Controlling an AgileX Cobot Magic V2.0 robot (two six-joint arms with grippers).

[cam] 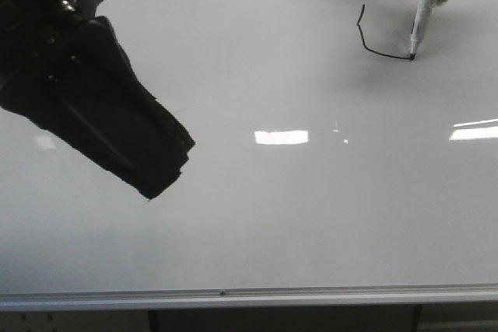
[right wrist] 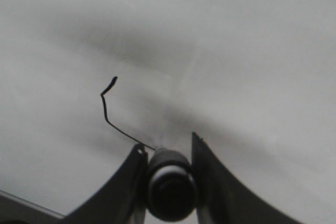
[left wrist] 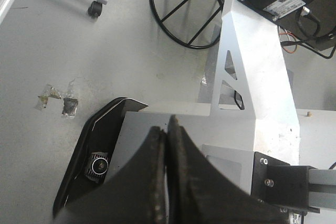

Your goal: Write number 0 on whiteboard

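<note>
Right gripper [right wrist: 168, 179] clamps a marker [cam: 421, 17], tip touching the whiteboard [cam: 249, 215] at its far right. There lies the number 0 [cam: 375, 38], an unclosed stroke. Left gripper [left wrist: 167, 129] is closed, empty, off the board.

We count one whiteboard [cam: 249, 215], one marker [cam: 422, 13], one unfinished black stroke [cam: 372, 43], two grippers, and two bright reflections [cam: 282, 137].
</note>
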